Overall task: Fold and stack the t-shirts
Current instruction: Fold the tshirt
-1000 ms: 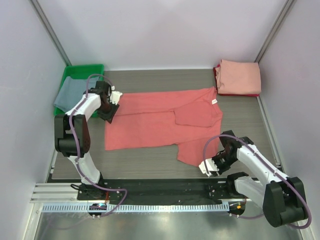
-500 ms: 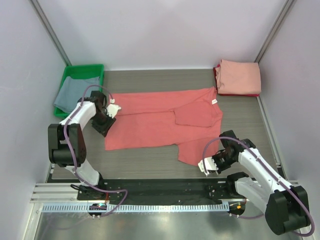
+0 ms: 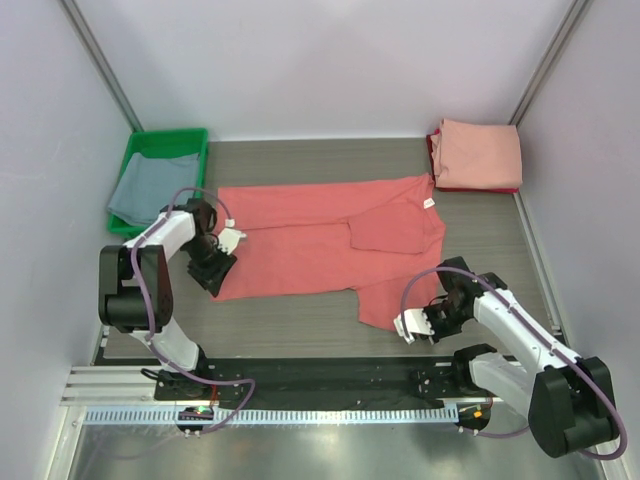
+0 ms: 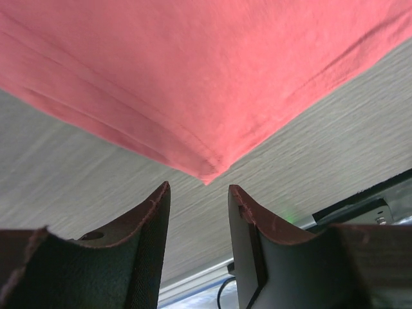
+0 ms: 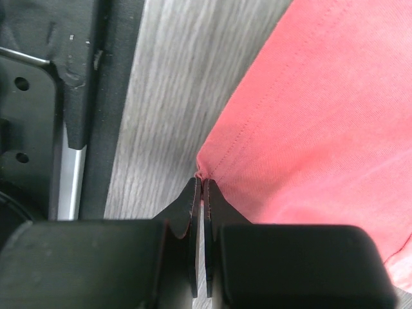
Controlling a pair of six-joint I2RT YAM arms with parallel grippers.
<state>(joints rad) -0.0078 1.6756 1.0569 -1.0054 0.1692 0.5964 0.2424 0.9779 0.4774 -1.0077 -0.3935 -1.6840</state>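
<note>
The coral-red t-shirt [image 3: 300, 245] lies spread flat on the table, with one part folded over on its right. My left gripper [image 3: 213, 278] is open just above the shirt's near left corner. In the left wrist view that corner [image 4: 207, 175] lies just ahead of the gripper [image 4: 198, 193], with nothing between the fingers. My right gripper [image 3: 403, 326] is shut on the shirt's near right corner. The right wrist view shows the gripper [image 5: 201, 183] pinching the cloth corner [image 5: 212, 168]. A folded pale pink t-shirt [image 3: 480, 152] lies at the back right. A grey-blue t-shirt [image 3: 140, 190] lies in the tray.
The green plastic tray [image 3: 165, 136] stands at the back left. A dark red cloth edge [image 3: 436, 165] shows under the pink shirt. The black base rail [image 3: 320, 372] runs along the near edge, close to both grippers. White walls close in the table.
My left gripper has moved from about the middle of the shirt's left edge down to the near left corner. My right gripper has shifted slightly left and away from the rail.
</note>
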